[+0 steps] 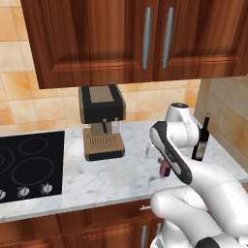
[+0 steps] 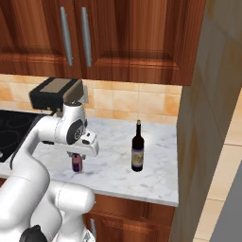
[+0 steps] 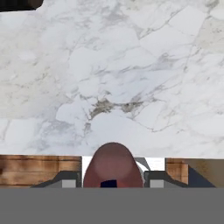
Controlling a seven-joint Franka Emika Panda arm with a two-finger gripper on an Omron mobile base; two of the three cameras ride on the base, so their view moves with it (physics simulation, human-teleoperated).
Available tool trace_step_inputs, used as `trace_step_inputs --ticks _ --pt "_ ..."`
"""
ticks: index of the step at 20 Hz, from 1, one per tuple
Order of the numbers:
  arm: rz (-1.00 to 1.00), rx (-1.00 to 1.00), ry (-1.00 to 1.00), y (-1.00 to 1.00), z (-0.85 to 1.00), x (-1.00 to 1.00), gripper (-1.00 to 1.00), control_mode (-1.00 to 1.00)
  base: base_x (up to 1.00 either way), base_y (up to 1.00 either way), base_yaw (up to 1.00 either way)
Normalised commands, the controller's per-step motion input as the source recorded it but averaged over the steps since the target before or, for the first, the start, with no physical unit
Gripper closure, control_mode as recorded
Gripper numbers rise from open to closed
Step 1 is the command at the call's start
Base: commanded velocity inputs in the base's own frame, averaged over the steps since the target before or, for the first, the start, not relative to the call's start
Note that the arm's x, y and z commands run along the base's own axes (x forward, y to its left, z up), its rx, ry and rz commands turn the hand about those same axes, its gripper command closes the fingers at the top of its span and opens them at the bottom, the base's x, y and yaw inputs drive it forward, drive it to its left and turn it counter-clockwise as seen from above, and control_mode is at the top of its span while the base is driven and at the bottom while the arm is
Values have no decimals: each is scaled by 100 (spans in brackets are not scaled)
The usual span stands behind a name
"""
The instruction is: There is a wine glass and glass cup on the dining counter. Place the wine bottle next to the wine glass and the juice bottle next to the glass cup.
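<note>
The small pinkish-red juice bottle (image 2: 76, 164) with its dark cap stands upright at the marble worktop's front part, and my gripper (image 2: 76, 158) is shut on it from above. The hand view has the juice bottle (image 3: 113, 164) between my two fingertips (image 3: 65, 180), in the shut gripper (image 3: 113, 178). Whether the bottle still touches the marble I cannot tell. To the right of it the tall dark wine bottle (image 2: 137, 152) stands untouched; it is the wine bottle (image 1: 201, 140) behind my arm in the left base view. The juice bottle (image 1: 165, 169) peeks out beside my forearm. The wine glass, glass cup and dining counter are out of view.
A brown and black coffee machine (image 1: 101, 121) stands at the back of the marble worktop (image 1: 111, 179). A black hob (image 1: 26, 164) lies at the left. Wood cabinets (image 1: 121, 38) hang overhead, and a tiled wall closes off the right end.
</note>
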Motion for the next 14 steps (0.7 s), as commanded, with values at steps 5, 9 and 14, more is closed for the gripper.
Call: trace_step_inputs --ticks 5,9,14 --pt "8 -2 -7 7 42 -16 100 -100 0 0 0" --pt "6 -1 -1 0 23 0 100 -100 0 0 0" --pt "4 0 0 0 7 0 100 -100 0 0 0"
